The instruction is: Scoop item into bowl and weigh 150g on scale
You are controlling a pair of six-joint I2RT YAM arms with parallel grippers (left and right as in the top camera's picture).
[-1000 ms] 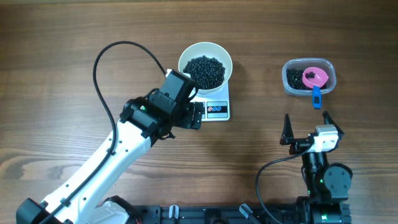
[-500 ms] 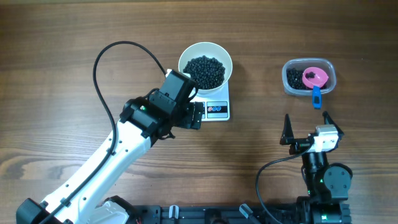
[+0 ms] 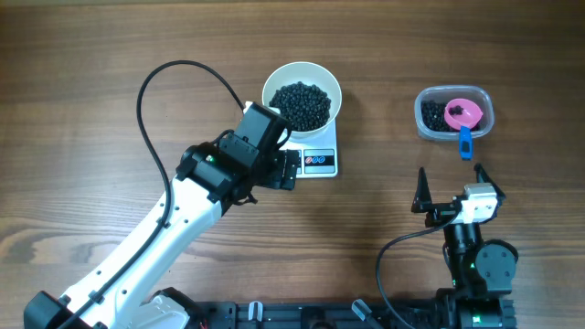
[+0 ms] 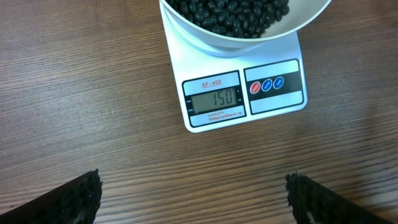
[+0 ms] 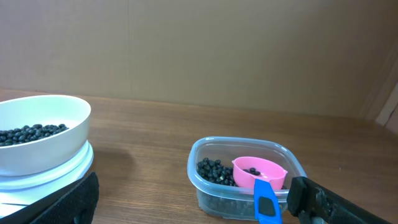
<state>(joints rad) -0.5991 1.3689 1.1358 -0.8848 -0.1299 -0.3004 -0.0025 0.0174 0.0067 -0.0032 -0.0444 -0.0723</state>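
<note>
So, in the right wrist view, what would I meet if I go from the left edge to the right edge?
white bowl → black beans lying in the left part of the clear tub → pink scoop in the right part of that tub
</note>
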